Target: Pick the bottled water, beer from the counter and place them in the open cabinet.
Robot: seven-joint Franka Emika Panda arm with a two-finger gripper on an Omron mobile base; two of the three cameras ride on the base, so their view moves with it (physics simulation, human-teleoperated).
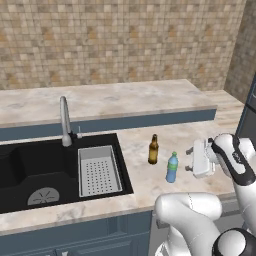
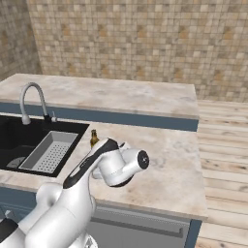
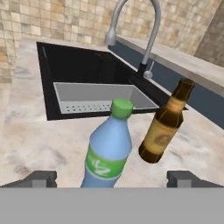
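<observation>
Nearest stands the bottled water point(image 3: 109, 151), translucent light blue with green cap and label band, upright on the marbled worktop point(image 3: 39, 140) between the spread-apart jaws. Just beside it stands the beer point(image 3: 166, 124), amber glass, near the sink point(image 3: 83, 70).

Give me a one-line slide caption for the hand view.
Open gripper lined up on the bottled water, beer beside it, sink behind.
</observation>
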